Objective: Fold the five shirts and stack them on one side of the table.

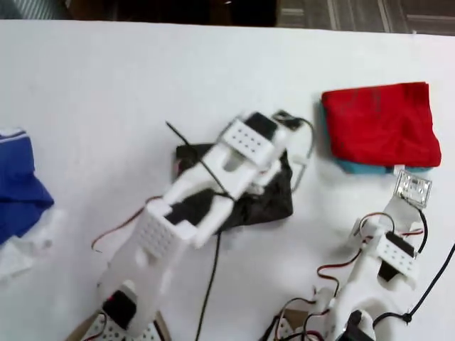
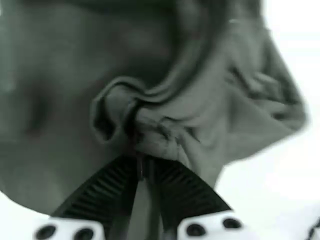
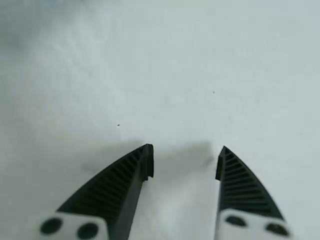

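At the left edge of the table (image 1: 106, 85) the blue shirt (image 1: 18, 188) lay crumpled over a white shirt (image 1: 21, 249), and I judged that neither had been folded. In the middle the black shirt (image 1: 263, 202) sat bunched under my left arm. The left gripper (image 2: 142, 162) was pinched tight on a puckered ridge of its cloth, not on a clean hem.

I reckoned the fold needed a low lift and a slow carry of that ridge across the body of the shirt, with the cloth laid flat before I let go. Otherwise the whole shirt might drag along with it.

To the right the red shirt (image 1: 380, 124) lay folded on a teal shirt (image 1: 355, 167). The right gripper (image 3: 185, 155) hung just beside that stack with its jaws wide apart over bare table, well to the right of the black cloth.

I could read no label, brand or writing anywhere.
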`<action>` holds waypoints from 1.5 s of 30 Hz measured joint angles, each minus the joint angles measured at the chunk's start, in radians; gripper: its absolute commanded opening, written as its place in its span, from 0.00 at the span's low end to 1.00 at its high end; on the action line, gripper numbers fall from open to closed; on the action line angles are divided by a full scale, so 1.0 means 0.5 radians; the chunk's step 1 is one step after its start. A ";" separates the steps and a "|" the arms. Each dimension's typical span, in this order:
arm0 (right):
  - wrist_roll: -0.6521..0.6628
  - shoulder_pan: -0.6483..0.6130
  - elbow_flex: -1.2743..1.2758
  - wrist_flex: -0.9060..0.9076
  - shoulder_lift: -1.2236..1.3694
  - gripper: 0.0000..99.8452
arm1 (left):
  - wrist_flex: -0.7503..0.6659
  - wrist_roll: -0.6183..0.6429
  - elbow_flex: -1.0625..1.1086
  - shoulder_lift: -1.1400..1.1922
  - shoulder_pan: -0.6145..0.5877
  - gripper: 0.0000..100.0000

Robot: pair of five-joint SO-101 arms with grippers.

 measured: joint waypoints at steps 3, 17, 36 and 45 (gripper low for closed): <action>-0.006 0.043 0.000 0.000 0.000 0.21 | 0.043 0.000 -0.052 -0.052 0.080 0.03; -0.006 0.043 0.000 0.000 0.000 0.21 | 0.055 -0.187 -0.055 -0.402 0.227 0.03; -0.006 0.043 0.000 -0.018 0.000 0.21 | -0.015 -0.199 -0.058 -0.080 0.163 0.03; -0.006 0.043 0.000 -0.018 0.000 0.21 | 0.037 -0.199 -0.138 -0.083 0.255 0.03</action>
